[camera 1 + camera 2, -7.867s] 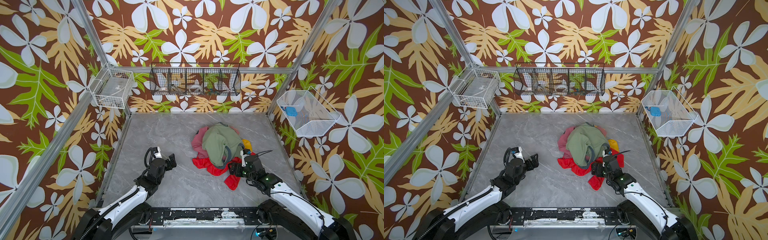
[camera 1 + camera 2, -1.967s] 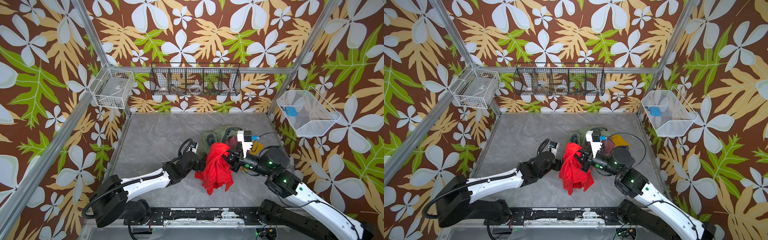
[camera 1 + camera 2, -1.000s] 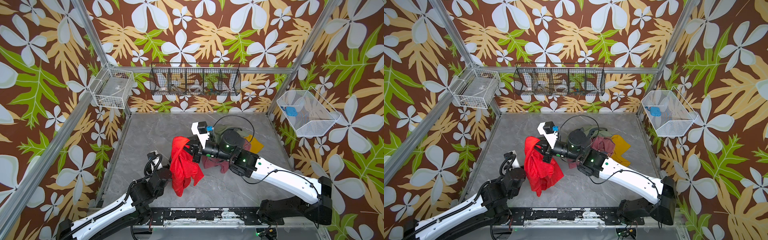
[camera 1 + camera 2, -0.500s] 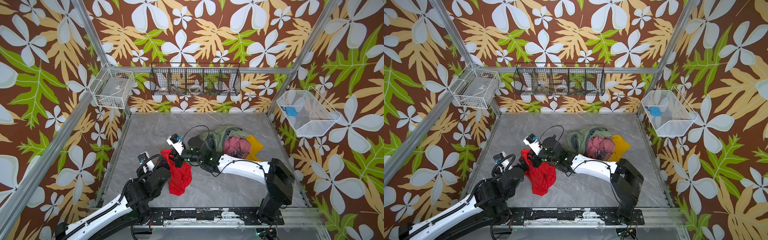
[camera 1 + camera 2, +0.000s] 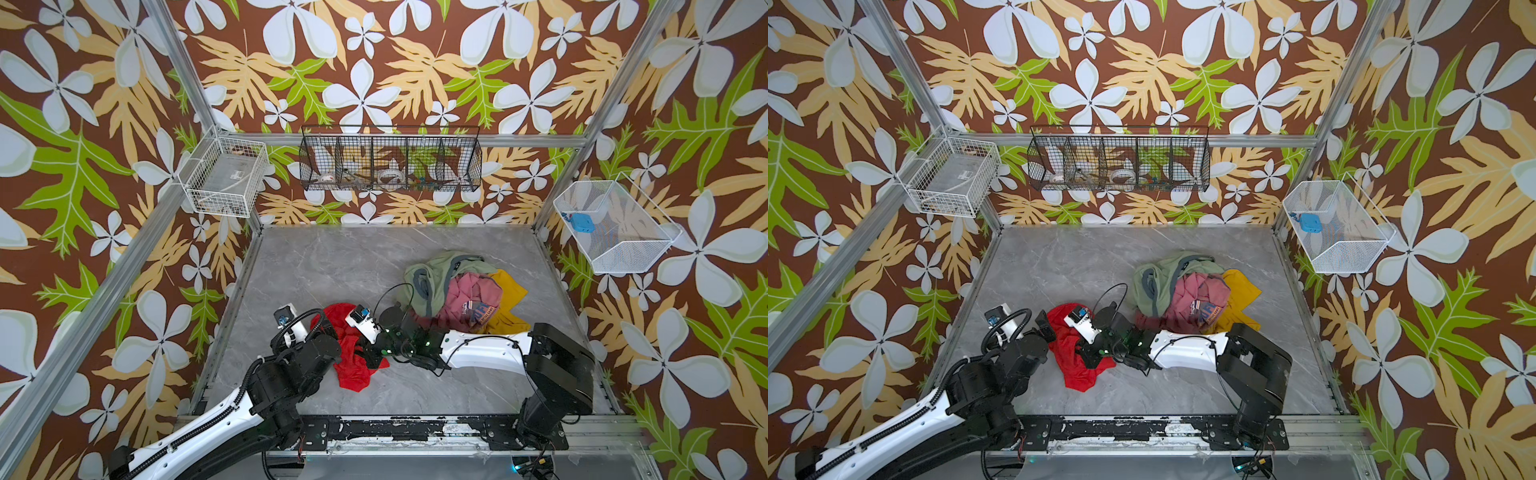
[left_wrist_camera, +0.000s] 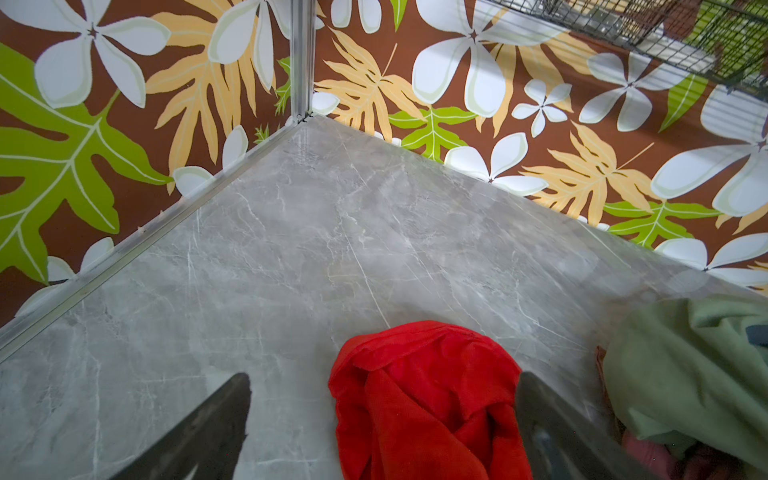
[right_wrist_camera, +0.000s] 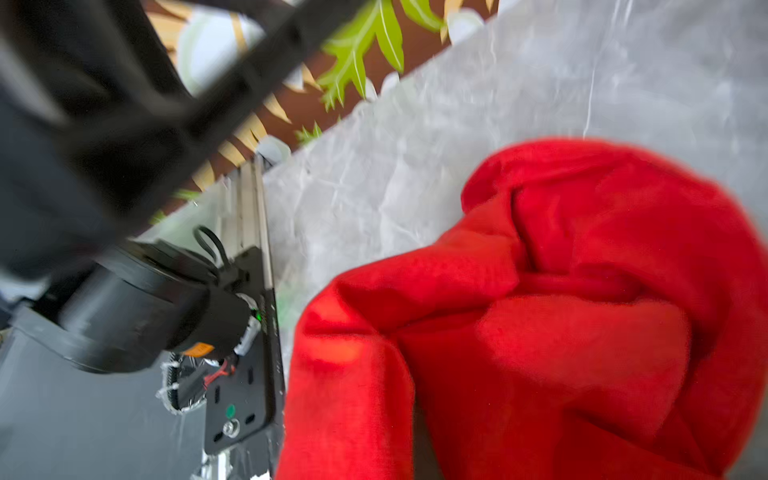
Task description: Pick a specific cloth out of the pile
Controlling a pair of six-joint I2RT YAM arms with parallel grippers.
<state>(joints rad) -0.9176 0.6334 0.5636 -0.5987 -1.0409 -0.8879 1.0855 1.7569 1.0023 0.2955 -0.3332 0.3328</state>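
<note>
The cloth (image 5: pixel 353 370), bright red, lies crumpled on the grey table at the front left, apart from the pile. It also shows in the other top view as the cloth (image 5: pixel 1077 368). My right gripper (image 5: pixel 371 356) reaches across the middle and is shut on the cloth's bunched fabric; its fingers are buried in the cloth (image 7: pixel 540 332) in the right wrist view. My left gripper (image 6: pixel 384 378) stands open over the table, with the cloth (image 6: pixel 415 395) between its fingers, nearer one of them. The pile (image 5: pixel 457 286) of green, pink and yellow garments sits right of centre.
A white wire basket (image 5: pixel 224 178) hangs on the left wall, a black one (image 5: pixel 390 162) on the back wall, and a white one (image 5: pixel 611 228) holding a blue item on the right wall. Bare grey table (image 5: pixel 332 266) stretches behind the cloth. Aluminium rails edge the table.
The right gripper has brought the hanging red cloth down; it now lies heaped on the table. The left gripper, still open, has moved up beside the cloth.
</note>
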